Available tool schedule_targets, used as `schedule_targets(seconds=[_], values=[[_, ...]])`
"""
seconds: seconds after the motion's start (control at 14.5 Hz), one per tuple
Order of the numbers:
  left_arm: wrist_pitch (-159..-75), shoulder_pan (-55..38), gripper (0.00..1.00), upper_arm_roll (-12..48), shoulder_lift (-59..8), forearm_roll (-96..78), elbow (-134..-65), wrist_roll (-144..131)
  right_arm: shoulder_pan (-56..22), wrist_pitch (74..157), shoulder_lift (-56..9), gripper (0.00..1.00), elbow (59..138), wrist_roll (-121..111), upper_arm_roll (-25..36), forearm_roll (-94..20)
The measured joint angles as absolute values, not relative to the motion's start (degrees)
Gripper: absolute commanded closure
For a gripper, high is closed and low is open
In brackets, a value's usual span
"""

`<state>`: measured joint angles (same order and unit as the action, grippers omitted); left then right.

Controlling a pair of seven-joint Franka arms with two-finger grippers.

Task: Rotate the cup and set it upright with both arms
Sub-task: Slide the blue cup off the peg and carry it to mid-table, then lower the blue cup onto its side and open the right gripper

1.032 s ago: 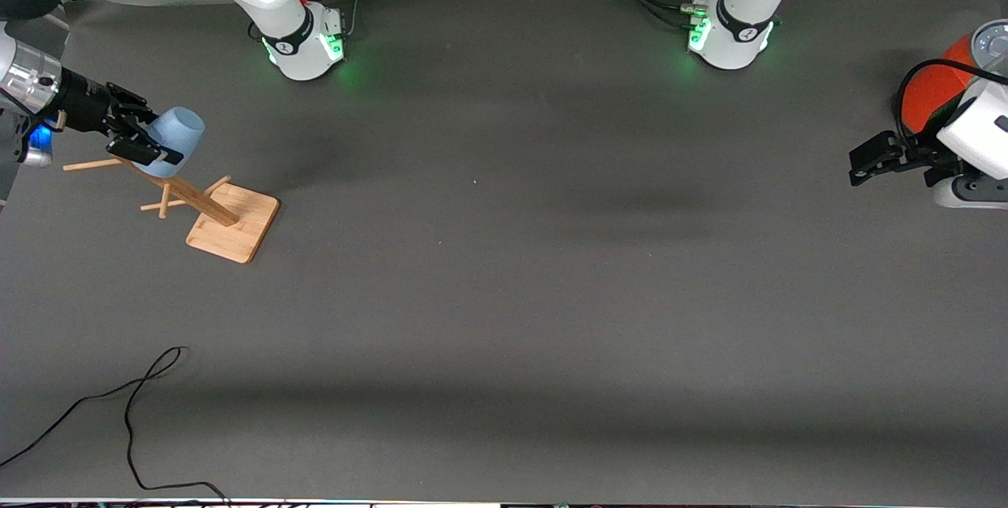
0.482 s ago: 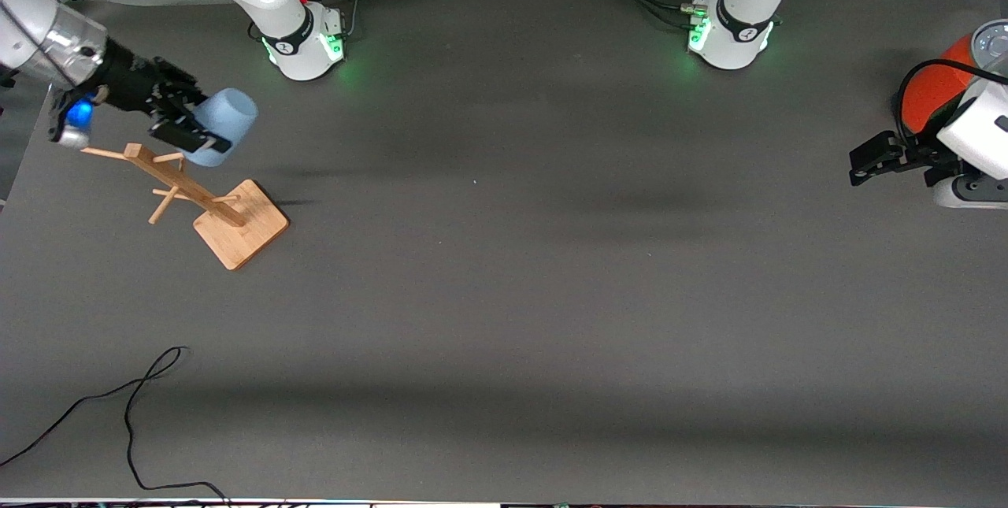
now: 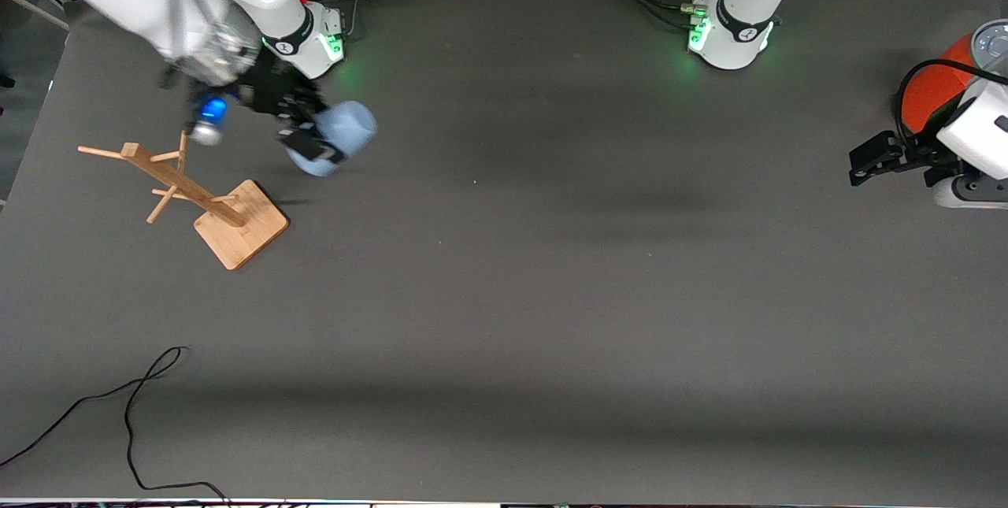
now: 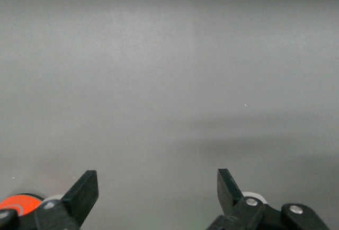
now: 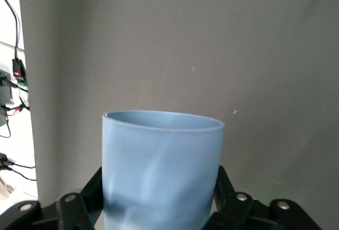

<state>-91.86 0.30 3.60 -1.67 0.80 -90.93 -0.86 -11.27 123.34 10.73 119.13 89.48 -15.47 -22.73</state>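
1. Grey cloth covers the whole table (image 3: 504,295), and both arm bases glow green along its 12 o'clock edge.
2. The right gripper (image 3: 303,134) hangs in the air over bare cloth close to its own base, at about 10 o'clock on the table.
3. Its fingers (image 5: 225,179) are clamped on the sides of the cup (image 3: 335,138), which lies tilted on its side in the grasp, off the table.
4. In the right wrist view the cup (image 5: 161,169) fills the space between the two black fingers, with its far end pointing away from the camera.
5. A wooden rack (image 3: 189,197) stands on its square base toward the right arm's end of the table, nearer the front camera than the cup and clear of it, its pegs bare.
6. The left gripper (image 3: 870,157) waits at about 3 o'clock, high over the cloth, its fingers (image 4: 85,190) spread wide with nothing between them.
7. An orange shape shows just beside the left arm's wrist at that end of the table.
8. A black cable (image 3: 130,406) snakes across the cloth at about 7 o'clock.
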Motion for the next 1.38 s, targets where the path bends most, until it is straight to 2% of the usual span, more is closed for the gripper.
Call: schedule_targets(seconds=[0.14,0.41,0.89,1.1,1.17,1.24,1.31,1.38], values=[[-91.86,0.3,0.0,3.61,-1.67,0.8,-90.93,-0.86,-11.3,127.95,5.76,0.42,117.84,94.88,-20.0,-20.52],[-91.87,0.3,0.0,3.58,-1.67,0.8,-90.94,-0.86,-12.78,134.89,-5.47,0.42,114.79,111.08,-26.84,-7.72],[-91.93,0.29,0.0,3.59,-1.68,0.8,-90.93,-0.86,-23.42,137.32,-28.48,0.42,106.15,140.13,-27.82,17.87],[-91.94,0.29,0.0,3.61,-1.68,0.8,-90.93,-0.86,-26.11,137.37,-36.82,0.39,103.07,146.6,-27.81,23.72],[-91.94,0.29,0.0,3.6,-1.68,0.8,-90.93,-0.86,-26.35,137.39,-38.73,0.26,102.5,147.06,-27.81,24.3],[-91.94,0.29,0.0,3.6,-1.68,0.8,-90.93,-0.86,-26.44,137.43,-40.02,0.07,102.12,147.19,-27.81,24.55],[-91.95,0.29,0.0,3.6,-1.68,0.8,-90.93,-0.86,-26.51,137.44,-40.69,0.0,101.78,147.48,-27.84,24.61],[-91.94,0.29,0.0,3.6,-1.68,0.8,-90.93,-0.87,-26.56,137.44,-40.9,0.0,101.54,148.07,-27.85,24.64]])
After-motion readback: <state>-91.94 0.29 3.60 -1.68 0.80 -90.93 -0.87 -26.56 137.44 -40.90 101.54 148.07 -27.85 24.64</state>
